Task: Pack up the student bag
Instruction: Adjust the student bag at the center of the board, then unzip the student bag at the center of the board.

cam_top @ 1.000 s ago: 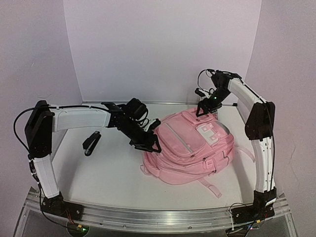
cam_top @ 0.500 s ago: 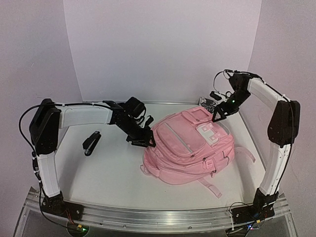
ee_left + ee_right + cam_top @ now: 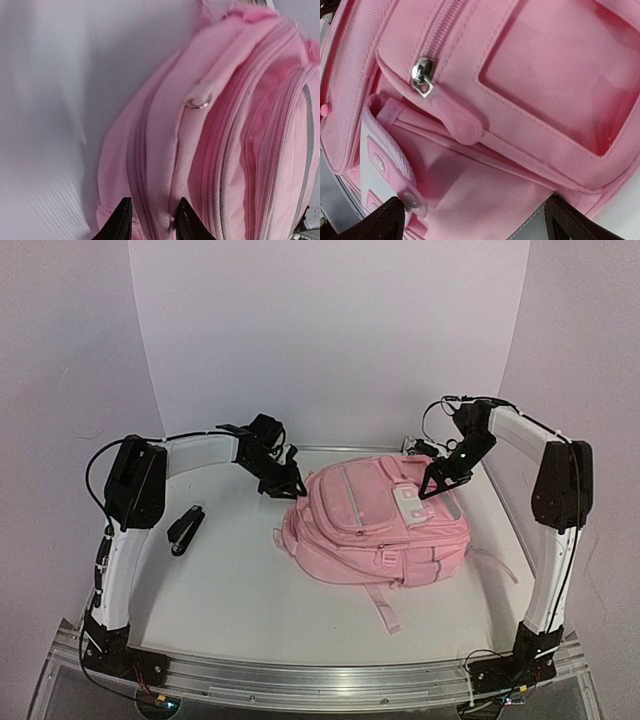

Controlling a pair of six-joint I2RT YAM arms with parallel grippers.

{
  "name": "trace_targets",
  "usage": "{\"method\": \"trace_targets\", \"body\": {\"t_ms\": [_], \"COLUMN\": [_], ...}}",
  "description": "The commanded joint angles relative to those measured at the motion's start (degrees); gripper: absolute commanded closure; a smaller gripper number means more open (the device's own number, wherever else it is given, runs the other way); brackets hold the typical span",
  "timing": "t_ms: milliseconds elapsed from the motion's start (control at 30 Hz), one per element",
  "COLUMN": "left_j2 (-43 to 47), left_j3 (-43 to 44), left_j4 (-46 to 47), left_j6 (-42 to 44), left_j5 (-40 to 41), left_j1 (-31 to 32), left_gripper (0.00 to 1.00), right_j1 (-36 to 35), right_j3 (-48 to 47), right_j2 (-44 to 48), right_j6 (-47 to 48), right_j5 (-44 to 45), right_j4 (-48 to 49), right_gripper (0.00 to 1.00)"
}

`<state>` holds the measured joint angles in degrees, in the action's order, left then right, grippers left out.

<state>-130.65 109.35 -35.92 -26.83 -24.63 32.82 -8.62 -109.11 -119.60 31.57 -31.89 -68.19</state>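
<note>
white tabletop between pale lilac backdrop walls

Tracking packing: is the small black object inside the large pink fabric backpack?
No, the small black object lies on the table, apart from the backpack.

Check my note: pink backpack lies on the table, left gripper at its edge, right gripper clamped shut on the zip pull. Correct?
No. The right gripper is wide open over the zip pull, not clamped on it: the right wrist view shows its fingertips far apart, the pull untouched. The pink backpack lies on the table, left gripper at its edge.
</note>
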Motion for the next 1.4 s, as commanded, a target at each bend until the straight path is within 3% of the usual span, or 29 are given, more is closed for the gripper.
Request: {"method": "trace_targets", "body": {"t_ms": [0,133,333,500,667,867,1133,1367], "left_j2": [-1.59,6.83,23.58,26.76,19.31,12.09,8.57,8.38], "left_j3": [10.2,7.06,-13.55,-20.98,-14.87,-4.34,1.15,0.97], "left_j4": [-4.83,-8.08,-1.43,3.39,0.37,-5.43,-11.45,-15.11], "left_j6": [4.33,4.89,-4.21,-9.57,-10.28,-13.7,-20.29,-20.68], "left_j5": [8.35,11.16,14.89,14.9,17.31,27.21,38.26,41.34], "left_j1": [-4.54,-2.86,4.51,13.14,19.62,23.01,23.99,24.32], "left_gripper": [0.64,0.54,0.49,0.48,0.47,0.45,0.23,0.19], "right_j1": [-1.48,-1.49,-2.17,-2.42,-3.94,-7.02,-10.54,-13.63], "right_j3": [-6.71,-7.84,1.65,4.04,3.48,6.83,18.26,22.47], "right_j2": [-2.84,-1.59,5.31,9.93,8.13,9.86,14.18,13.37], "right_j6": [-3.65,-5.18,-4.43,-2.74,-4.16,-8.77,-18.74,-19.88], "right_j5": [-3.82,-5.94,-10.71,-10.92,-10.61,-11.6,-0.35,-2.16], "right_j4": [0.31,-0.2,-0.31,1.61,3.06,9.2,24.52,26.4], "right_gripper": [0.03,0.04,0.07,0.08,0.09,0.15,0.2,0.22]}}
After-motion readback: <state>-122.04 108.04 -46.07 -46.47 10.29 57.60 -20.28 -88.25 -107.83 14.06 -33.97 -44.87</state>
